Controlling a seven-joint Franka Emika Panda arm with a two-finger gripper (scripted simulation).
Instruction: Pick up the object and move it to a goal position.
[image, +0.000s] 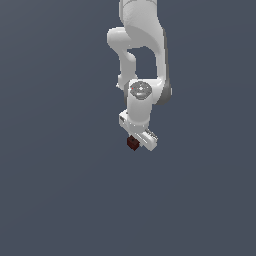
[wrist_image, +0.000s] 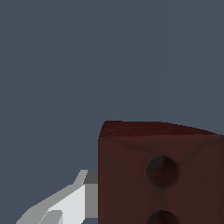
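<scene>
The object (image: 133, 143) is a small dark red-brown block sitting at the tip of my white gripper (image: 135, 140), below the arm in the middle of the exterior view. In the wrist view the block (wrist_image: 157, 175) fills the lower right, close to the camera, and shows two dark round dots on its facing side. One grey-white finger (wrist_image: 72, 201) presses against the block's side. The other finger is out of frame. The gripper is shut on the block.
A plain dark grey-blue background surrounds the arm (image: 140, 60) in both views. No other object, container or edge shows.
</scene>
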